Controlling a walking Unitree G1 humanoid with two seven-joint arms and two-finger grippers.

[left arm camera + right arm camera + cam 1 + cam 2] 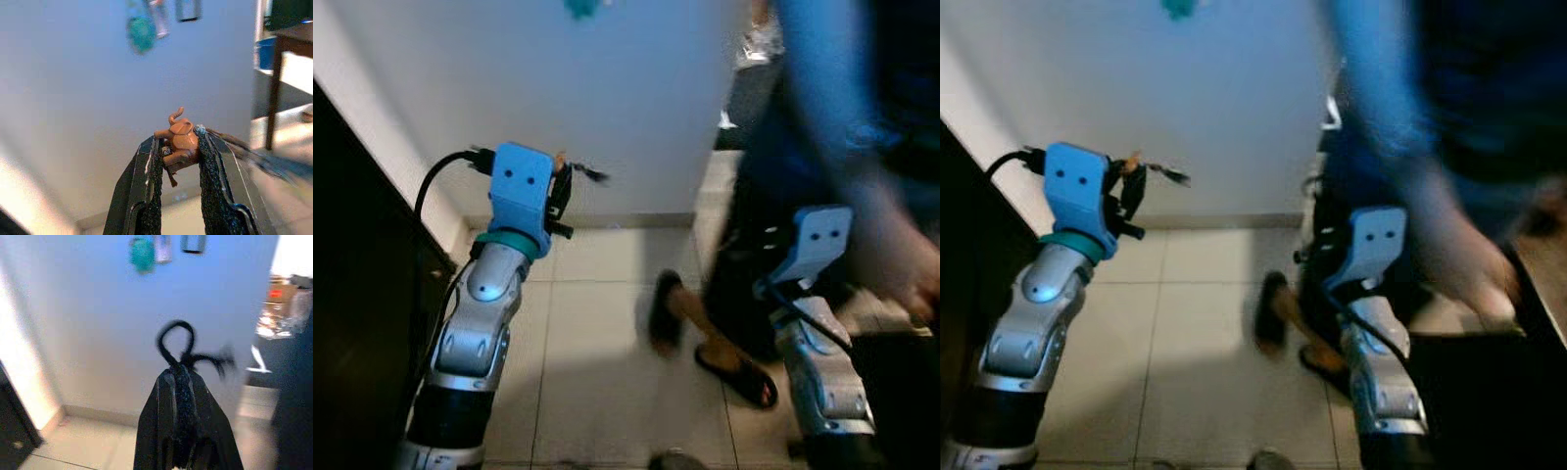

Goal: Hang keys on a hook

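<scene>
White wall fills the background above a tiled floor, with a dark panel along the robot's left side. A brown elephant charm is clamped between the narrowly set fingers of the left gripper, and blurred strands, presumably the keys, trail off to one side of it. In the head views the left gripper is held raised near the wall, with something thin sticking out from it. High on the wall a teal item hangs beside two other small hung things, too blurred to be told apart; no hook can be made out clearly. The right gripper is closed on a black cord loop, which stands up from the fingertips with frayed ends to one side. The right arm is seen lower, close to a blurred person in blue, whose sandalled feet are on the floor.
</scene>
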